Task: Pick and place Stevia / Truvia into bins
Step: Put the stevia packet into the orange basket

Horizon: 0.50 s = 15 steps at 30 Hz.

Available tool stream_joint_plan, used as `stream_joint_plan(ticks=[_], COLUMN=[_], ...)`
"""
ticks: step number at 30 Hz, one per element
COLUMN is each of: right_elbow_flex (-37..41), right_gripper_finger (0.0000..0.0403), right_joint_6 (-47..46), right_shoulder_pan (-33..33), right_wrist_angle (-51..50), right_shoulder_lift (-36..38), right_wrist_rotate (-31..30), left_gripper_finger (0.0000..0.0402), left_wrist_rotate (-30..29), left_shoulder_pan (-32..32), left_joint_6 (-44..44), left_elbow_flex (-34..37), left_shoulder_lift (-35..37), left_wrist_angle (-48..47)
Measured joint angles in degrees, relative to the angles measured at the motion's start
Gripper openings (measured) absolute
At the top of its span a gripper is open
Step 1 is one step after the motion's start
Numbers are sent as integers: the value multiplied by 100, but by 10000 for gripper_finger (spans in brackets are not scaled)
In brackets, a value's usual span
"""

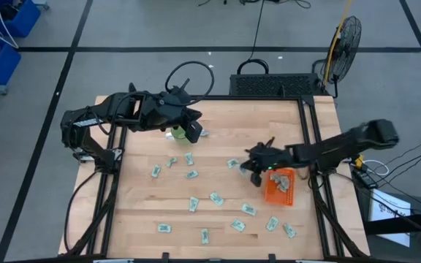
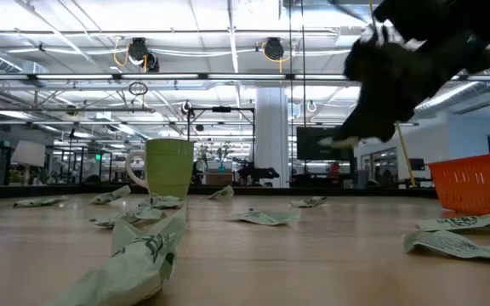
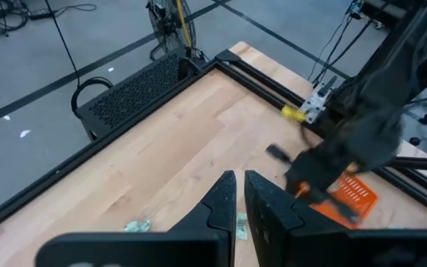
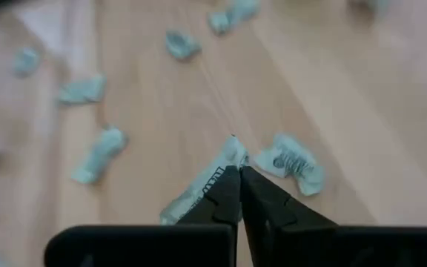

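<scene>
Several pale green and white Stevia packets (image 1: pixel 216 198) lie flat and scattered over the wooden table. The orange bin (image 1: pixel 278 188) stands at the right edge with a few packets inside. Just left of the bin, above the table, my right gripper (image 4: pixel 237 172) is shut on one packet (image 4: pixel 197 194). Another packet (image 4: pixel 293 161) lies on the wood below it. My left gripper (image 3: pixel 239 189) waits high over the far left part of the table, by the green cup (image 1: pixel 174 134). It is shut with nothing between its fingers. My right gripper pinches the packet's one end (image 4: pixel 229 157) between its two fingertips. The fingers slant down from the table's right side. The packet is lifted clear of the table, and its free part trails back beside one finger; in the low view a pale bit (image 2: pixel 339 140) shows at the tips.
The round green cup (image 2: pixel 169 167) stands on the far left part of the table under my left arm. Black frame rails (image 1: pixel 314 139) run along the table's sides. A black perforated box (image 1: pixel 272 85) and a fan (image 1: pixel 344 40) sit beyond the far edge.
</scene>
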<state>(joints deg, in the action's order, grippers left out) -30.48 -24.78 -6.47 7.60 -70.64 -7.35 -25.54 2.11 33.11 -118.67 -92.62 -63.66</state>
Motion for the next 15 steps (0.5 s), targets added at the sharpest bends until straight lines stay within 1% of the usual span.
stream_joint_plan(ticks=[4,6,8,9,11,13,15], right_elbow_flex=[5,-2,2,9,9,9,16], right_gripper_finger=[1,1,1,1,1,0,0], right_joint_6=[-123,-329,-477,-596,-931,-1244,-1346], right_shoulder_pan=[-22,-118,-260,-325,-473,-635,-766], right_wrist_angle=[-1191,-2189,-3355,-3882,-4628,-5101,-5248], right_shoulder_lift=[1361,1963,2412,2591,2854,2959,2963], right_wrist_rotate=[48,-2,11,12,16,145,178], left_gripper_finger=[37,37,37,37,37,37,37], left_wrist_rotate=[2,2,2,2,2,4,4], left_shoulder_pan=[0,0,0,0,0,0,1], left_joint_6=[1,15,60,69,84,120,156], left_elbow_flex=[0,0,0,0,0,0,0], left_shoulder_lift=[0,0,0,0,0,0,0], left_wrist_angle=[0,0,0,2,4,4,4])
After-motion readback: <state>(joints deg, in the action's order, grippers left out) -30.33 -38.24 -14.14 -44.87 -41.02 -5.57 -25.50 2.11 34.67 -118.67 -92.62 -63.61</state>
